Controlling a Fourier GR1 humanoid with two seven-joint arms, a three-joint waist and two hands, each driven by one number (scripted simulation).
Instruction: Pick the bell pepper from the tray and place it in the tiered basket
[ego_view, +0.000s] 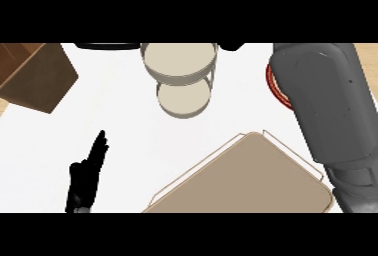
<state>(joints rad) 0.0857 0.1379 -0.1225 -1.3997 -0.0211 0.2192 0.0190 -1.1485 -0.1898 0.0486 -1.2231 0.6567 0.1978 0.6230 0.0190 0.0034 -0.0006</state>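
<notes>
The tiered basket stands at the back middle, its upper tier (181, 62) above the smaller-looking lower tier (183, 98); both tiers look bare. The beige tray (247, 180) lies at the front right, tilted, with nothing showing on it. I see no bell pepper anywhere. My right forearm (325, 100) stretches from the lower right up to the top edge. Of the right hand (233, 46) only a small black tip shows, just right of the basket's upper tier. My left hand (88, 172) rests open at the lower left, fingers straight and pointing up.
A brown wooden box (33, 75) sits at the back left corner. A red-rimmed round dish (275, 87) lies at the right, mostly hidden under my right forearm. A flat black object (109, 46) lies at the top edge, left of the basket.
</notes>
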